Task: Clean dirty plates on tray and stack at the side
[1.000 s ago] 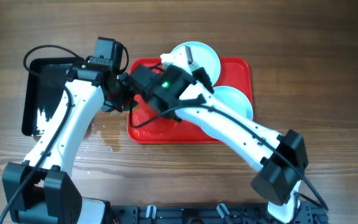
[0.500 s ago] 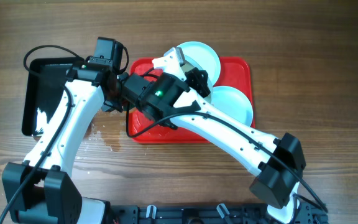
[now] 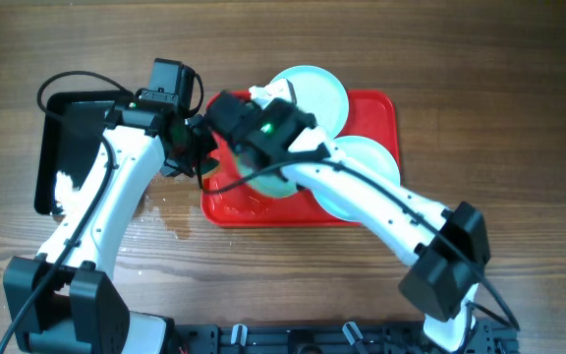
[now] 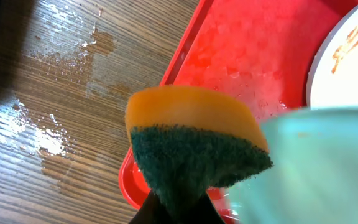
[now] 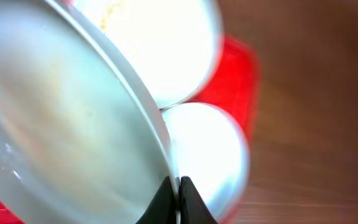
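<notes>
left gripper (image 4: pixel 176 209) clamped on sponge (image 4: pixel 191 143), right gripper (image 5: pixel 178 194) pinching plate (image 5: pixel 61 124) rim

Wet wooden table (image 3: pixel 519 98), red tray (image 3: pixel 377 112), black tray (image 3: pixel 49 138)

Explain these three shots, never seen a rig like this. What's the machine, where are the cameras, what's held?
These are two white robot arms at a wooden table, each ending in two fingers. The overhead view looks straight down. The other two views come from a camera on each wrist. On the table sit a red tray and, further left, a black tray, with a wet patch on the wood by the red tray. Two plates lie on the red tray: a back plate and a right plate. The left wrist view shows orange smears on one plate. The left arm's fingers grip a yellow-and-green sponge. The right arm's fingers pinch the rim of a third plate, tilted above the tray next to the sponge.
</notes>
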You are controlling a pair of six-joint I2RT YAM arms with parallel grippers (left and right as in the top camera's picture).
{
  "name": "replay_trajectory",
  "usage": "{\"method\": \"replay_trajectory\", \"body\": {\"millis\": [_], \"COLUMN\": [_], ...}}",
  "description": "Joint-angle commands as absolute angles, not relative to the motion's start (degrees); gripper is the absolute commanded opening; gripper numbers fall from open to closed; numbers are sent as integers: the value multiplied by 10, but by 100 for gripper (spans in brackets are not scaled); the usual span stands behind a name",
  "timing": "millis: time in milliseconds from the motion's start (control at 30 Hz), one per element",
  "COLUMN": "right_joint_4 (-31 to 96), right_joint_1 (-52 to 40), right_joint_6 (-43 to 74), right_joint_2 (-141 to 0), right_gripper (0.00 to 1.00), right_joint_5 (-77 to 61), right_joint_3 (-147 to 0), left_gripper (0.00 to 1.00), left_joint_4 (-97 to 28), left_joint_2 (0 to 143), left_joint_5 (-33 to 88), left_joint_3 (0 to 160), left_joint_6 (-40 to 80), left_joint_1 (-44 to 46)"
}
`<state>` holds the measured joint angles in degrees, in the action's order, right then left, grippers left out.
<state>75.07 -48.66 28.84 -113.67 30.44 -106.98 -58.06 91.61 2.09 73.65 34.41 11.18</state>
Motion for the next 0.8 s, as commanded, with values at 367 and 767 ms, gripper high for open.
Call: {"method": "replay_trajectory", "body": {"millis": [367, 767], "right_joint_4": [507, 396], "right_joint_1": [-364, -363], "right_joint_6": [207, 262], "right_joint_2": [-1122, -1122], "right_gripper": [4, 5], "right_joint_5": [-66, -98], "right_joint_3": [-835, -760], "left_gripper": [4, 4], "left_joint_4": [-568, -529], "left_joint_2": [913, 944], "left_joint_5": [50, 33], "left_joint_3": [732, 731], "left_joint_6": [332, 333], "left_joint_1": [119, 223]}}
